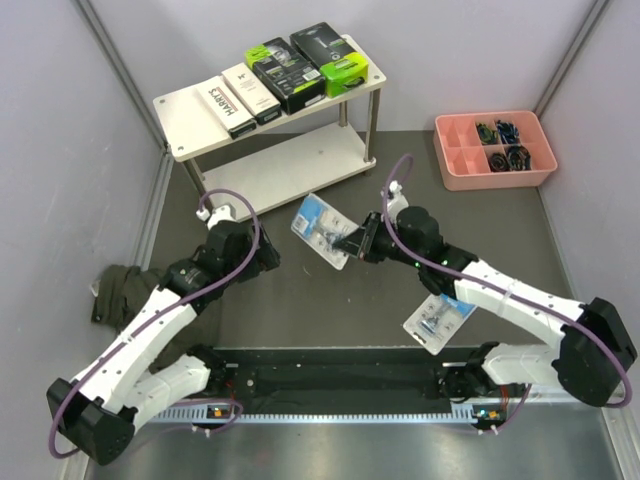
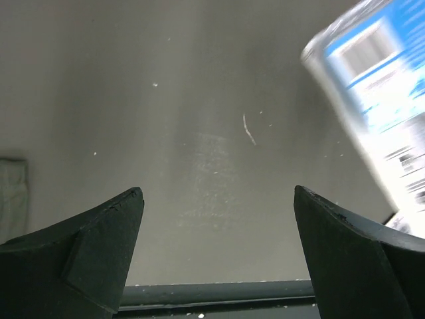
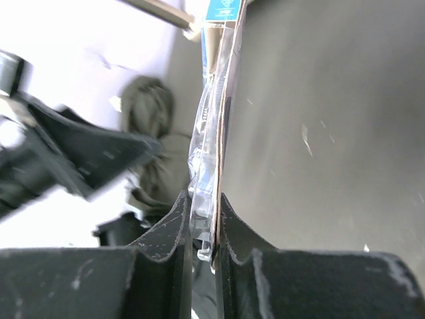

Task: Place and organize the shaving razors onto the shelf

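Carry the blue-carded pack (image 1: 322, 230), clamped edge-on in the right claw (image 1: 358, 243) above the tabletop (image 1: 300, 305) just near of the shelf (image 1: 188, 112), far-left to the bare top end. Lay flat beside the white boxes (image 1: 238, 100). Hold the wide-apart, empty left claw (image 2: 218, 193) clear.

left arm (image 1: 150, 330): elbow back at the near-left corner of the tabletop (image 1: 300, 310), forearm angled in toward the middle. left claw (image 1: 266, 258) gaping wide, nothing between its fingers (image 2: 99, 232), pointing down at the surface. right arm (image 1: 500, 290): elbow out at the near-right corner, forearm running to the middle. right claw (image 1: 354, 243) points left, fingers (image 3: 166, 232) pinched tight on the edge of a pack (image 1: 322, 228).
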Tool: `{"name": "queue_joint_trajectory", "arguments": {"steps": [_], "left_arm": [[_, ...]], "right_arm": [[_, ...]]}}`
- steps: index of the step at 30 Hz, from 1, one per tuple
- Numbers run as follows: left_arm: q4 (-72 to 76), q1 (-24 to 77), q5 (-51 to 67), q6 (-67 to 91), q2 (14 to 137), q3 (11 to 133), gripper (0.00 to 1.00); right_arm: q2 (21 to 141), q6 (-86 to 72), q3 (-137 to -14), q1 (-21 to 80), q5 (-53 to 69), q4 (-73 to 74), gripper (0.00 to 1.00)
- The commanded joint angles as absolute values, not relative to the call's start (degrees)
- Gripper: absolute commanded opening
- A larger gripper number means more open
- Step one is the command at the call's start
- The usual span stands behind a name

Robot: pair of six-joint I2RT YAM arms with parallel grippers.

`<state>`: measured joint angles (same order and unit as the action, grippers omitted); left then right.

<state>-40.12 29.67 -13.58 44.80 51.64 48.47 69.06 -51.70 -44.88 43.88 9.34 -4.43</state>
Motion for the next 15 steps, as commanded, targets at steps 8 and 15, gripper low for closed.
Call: {"name": "queue_joint_trajectory", "arguments": {"steps": [8,15], "left_arm": [[-39.6,29.4,-13.7,43.3,52.6,47.5,0.99],[-39.4,29.4,-13.4,43.9,52.7,46.3,0.99]], "right_arm": [[82.5,-61.0,-52.6,33.5,23.6,-27.4,0.00],[94.5,-66.3,-60.1,29.2,24.1,-36.6,0.00]]}}
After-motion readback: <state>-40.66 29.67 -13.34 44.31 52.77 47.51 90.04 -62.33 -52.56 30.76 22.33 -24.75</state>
